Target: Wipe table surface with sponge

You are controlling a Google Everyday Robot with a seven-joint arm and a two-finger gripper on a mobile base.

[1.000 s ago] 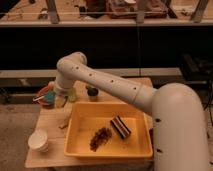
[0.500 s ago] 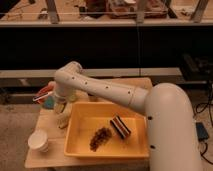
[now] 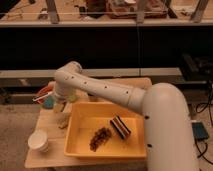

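Lower than a second ago, the arm has sunk toward the table surface [image 3: 54, 135]. At the near left corner stands a paper cup [image 3: 38, 141], beside a yellow tub [image 3: 80, 114] holding a striped block [image 3: 120, 126] and brown crumbs [image 3: 101, 137]. Farther back, the gripper [image 3: 59, 106] moves along with the teal sponge [image 3: 48, 103] at the left edge; how firmly it holds the sponge cannot be told. The step looks like lowering the sponge. Next it needs pressing flat and sweeping across bare wood.
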